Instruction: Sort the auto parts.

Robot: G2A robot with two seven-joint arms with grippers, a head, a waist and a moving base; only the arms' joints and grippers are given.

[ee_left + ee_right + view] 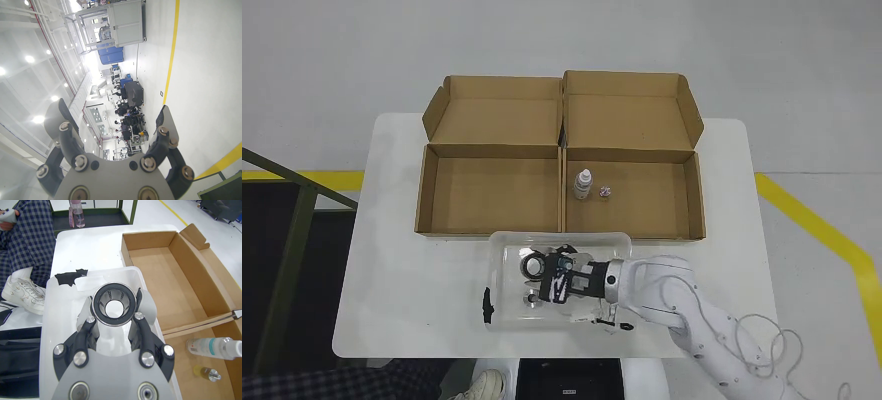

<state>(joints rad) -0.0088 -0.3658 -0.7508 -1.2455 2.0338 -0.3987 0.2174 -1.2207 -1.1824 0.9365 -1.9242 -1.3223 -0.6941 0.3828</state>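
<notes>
Right wrist view shows the right gripper [115,300] clamped on a hollow metal bearing sleeve [121,295], held over a clear plastic bin [56,306] on the white table [392,250]. Behind the bin in the top view sit a left cardboard box [487,195] and a right cardboard box [652,205], which holds a white bottle [584,183] and a small part [606,191]. Left wrist view shows the left gripper [112,108] with its fingers spread apart, gripping nothing.

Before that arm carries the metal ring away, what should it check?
1. The right gripper is shut on the bearing: ok.
2. The bearing clears the tub floor: ok.
3. The empty box has room: ok.
4. The other box, holding a bottle and small part, has room: ok.
5. The left gripper is open, away from the table: ok.
6. Which box suits the bearing: cannot tell.
</notes>
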